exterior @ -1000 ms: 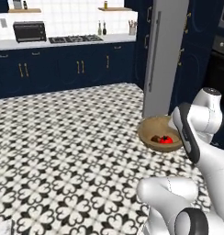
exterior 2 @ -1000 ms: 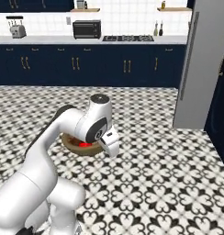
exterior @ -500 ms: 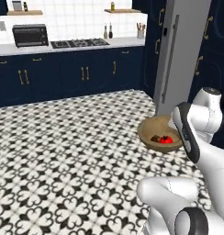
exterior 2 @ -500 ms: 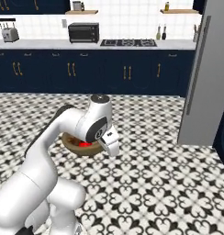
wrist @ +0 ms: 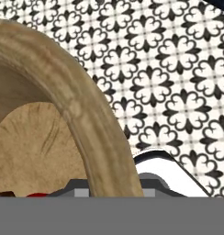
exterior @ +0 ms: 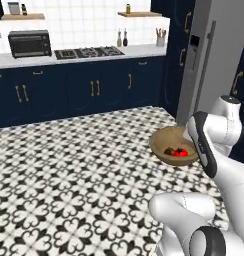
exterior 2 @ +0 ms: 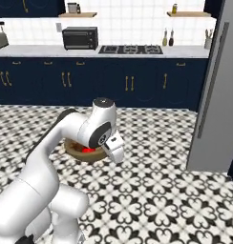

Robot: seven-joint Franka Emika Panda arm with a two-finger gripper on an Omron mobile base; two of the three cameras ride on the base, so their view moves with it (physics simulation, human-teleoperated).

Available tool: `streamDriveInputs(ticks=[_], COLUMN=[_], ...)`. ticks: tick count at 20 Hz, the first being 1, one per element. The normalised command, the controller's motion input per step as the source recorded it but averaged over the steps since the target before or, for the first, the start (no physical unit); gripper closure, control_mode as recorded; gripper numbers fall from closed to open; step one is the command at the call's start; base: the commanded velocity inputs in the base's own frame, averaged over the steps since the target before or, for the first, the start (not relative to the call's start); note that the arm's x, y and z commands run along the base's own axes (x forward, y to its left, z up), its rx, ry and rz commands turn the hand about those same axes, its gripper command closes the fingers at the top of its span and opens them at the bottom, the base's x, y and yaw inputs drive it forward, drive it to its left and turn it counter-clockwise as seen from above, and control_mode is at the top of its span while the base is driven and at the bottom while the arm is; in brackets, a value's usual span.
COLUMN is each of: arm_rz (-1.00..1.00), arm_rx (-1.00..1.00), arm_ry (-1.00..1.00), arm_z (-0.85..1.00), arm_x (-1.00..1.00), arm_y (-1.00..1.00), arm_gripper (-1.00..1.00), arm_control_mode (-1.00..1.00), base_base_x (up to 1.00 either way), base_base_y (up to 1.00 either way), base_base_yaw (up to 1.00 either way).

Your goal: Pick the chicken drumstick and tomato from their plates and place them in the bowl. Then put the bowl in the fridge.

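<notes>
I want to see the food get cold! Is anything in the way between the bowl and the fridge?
Nothing on the patterned floor stands between the wooden bowl and the grey fridge. The fridge door itself looks shut, so it would likely need opening first. The tomato is already in the bowl, held up by the claw.

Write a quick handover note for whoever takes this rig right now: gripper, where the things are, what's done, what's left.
Gripper: shut on the bowl, clamped on its rim, held above the tiled floor.
Bowl: holds the tomato and the drumstick.
Fridge: ahead and right of the arm, doors closed.
Done: both foods are in the bowl, bowl picked up.
Left: reach the fridge, open it, set the bowl inside.
</notes>
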Motion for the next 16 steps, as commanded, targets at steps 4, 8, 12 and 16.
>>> streamDriveInputs(ticks=[4, 8, 12, 16], arm_rz=[0.0, 0.0, 0.0, 0.0], arm_rx=[0.0, 0.0, 0.0, 0.0], arm_ry=[0.0, 0.0, 0.0, 0.0], arm_z=[0.0, 0.0, 0.0, 0.0], arm_x=[0.0, 0.0, 0.0, 0.0], arm_y=[0.0, 0.0, 0.0, 0.0], arm_gripper=[1.0, 1.0, 1.0, 1.0], arm_control_mode=[1.0, 1.0, 1.0, 1.0], base_base_x=[1.0, 1.0, 1.0, 1.0], base_base_y=[-0.27, -0.16, -0.09, -0.06], base_base_yaw=[0.0, 0.0, 0.0, 0.0])
